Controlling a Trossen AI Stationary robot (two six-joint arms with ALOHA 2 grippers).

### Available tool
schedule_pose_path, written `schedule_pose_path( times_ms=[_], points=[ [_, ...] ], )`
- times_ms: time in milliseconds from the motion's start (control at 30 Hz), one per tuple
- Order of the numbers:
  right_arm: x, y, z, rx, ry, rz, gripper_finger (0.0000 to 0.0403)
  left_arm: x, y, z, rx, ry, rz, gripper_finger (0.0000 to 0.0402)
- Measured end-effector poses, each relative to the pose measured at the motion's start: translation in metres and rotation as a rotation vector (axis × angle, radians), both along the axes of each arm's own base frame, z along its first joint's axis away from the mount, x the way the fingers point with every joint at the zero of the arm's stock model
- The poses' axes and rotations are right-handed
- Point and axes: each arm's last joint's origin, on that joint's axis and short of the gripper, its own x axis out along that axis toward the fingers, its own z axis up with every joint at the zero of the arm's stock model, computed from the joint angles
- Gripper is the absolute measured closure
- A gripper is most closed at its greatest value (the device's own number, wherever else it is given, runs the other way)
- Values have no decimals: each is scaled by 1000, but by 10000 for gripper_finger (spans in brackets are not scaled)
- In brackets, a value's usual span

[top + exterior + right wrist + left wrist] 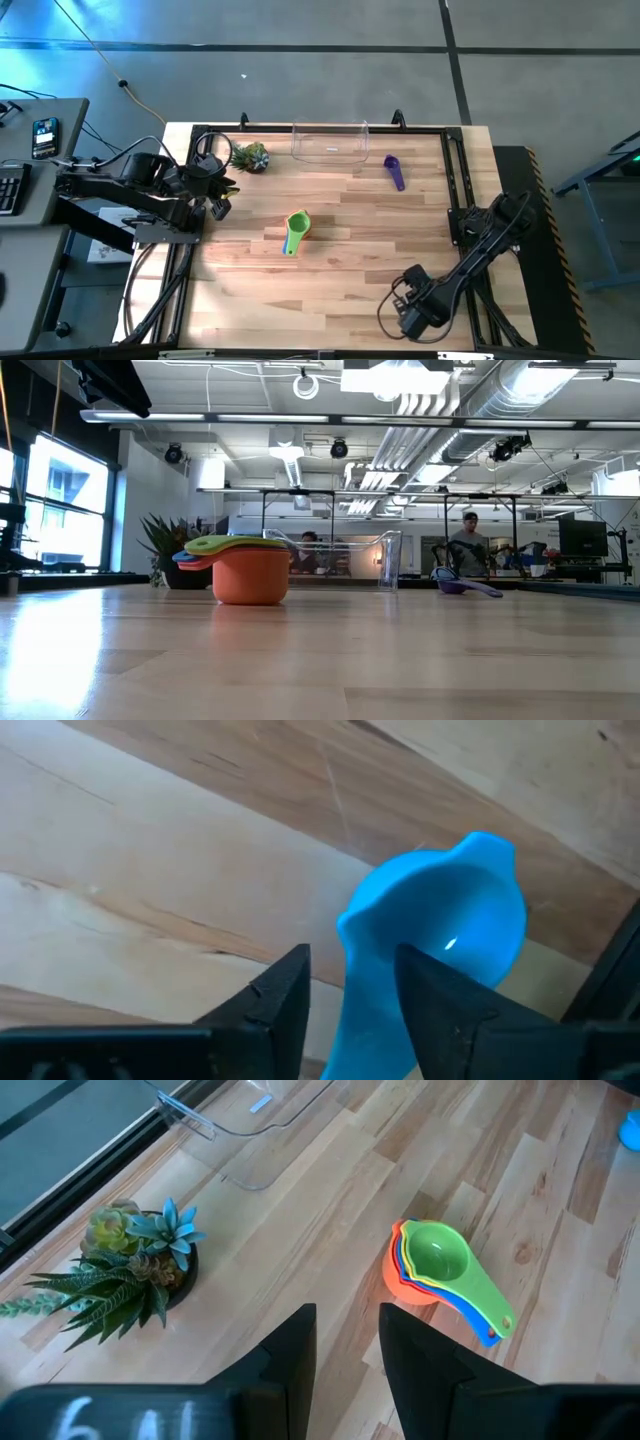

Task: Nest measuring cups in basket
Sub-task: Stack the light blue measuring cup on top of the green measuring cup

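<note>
At the table's near right corner, the right gripper [350,990] is closing on the handle of a blue measuring cup [440,935]; no legible writing shows. The left gripper [347,1350], fingers slightly apart and empty, hangs beside the plant [250,156]. Nested cups [297,231] sit mid-table on the wood surface [350,290], a purple cup [395,171] beside the basket [330,143].

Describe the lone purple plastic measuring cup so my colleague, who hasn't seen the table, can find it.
Start at the clear rectangular plastic basket on the wooden table's far edge. Beside it, toward the right arm's side, the purple plastic measuring cup lies alone on bare wood. Unlike the green-topped stack of nested cups mid-table, it is single.
</note>
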Motion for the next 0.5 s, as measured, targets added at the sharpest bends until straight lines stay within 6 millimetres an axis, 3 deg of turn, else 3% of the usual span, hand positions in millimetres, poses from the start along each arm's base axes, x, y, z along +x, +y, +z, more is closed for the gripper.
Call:
schedule_pose_path(
  times_ms=[400, 500],
  points=[
    [11, -8, -5, -7, 16, -18, 392, 0, 0, 0, 0, 1, -1, 298],
    [14, -11, -5, -1, 18, -15, 396, 0, 0, 0, 0, 1, -1, 298]
  ],
)
